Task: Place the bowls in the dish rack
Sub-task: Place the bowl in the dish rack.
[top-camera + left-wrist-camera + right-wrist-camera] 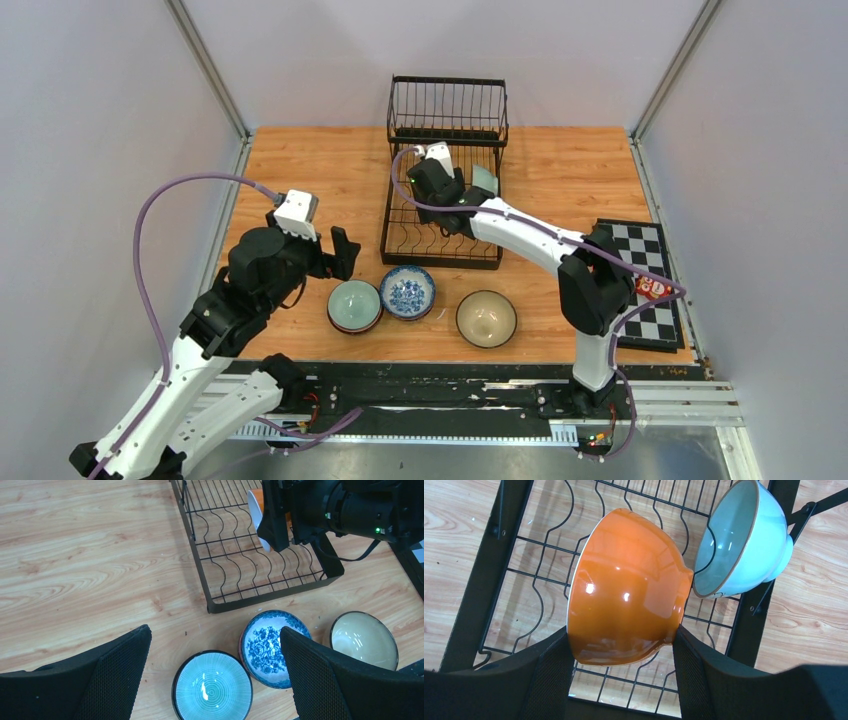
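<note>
My right gripper (621, 640) is shut on an orange bowl (624, 590), held tilted on its side just above the wavy slots of the black wire dish rack (479, 580). A pale celadon bowl (739, 540) stands on edge in the rack beside it. In the top view this gripper (440, 185) hovers over the rack's base tier (440, 262). My left gripper (215, 632) hangs open above the table, over a ribbed green bowl (212, 687) and a blue-and-white bowl (265, 647). A beige bowl with a dark rim (364, 640) sits to their right.
The rack's wire basket tier (447, 105) stands at its far end. A black-and-white checkered board (640, 285) with a small red packet (653, 288) lies at the table's right edge. Grey walls enclose the wooden table on three sides.
</note>
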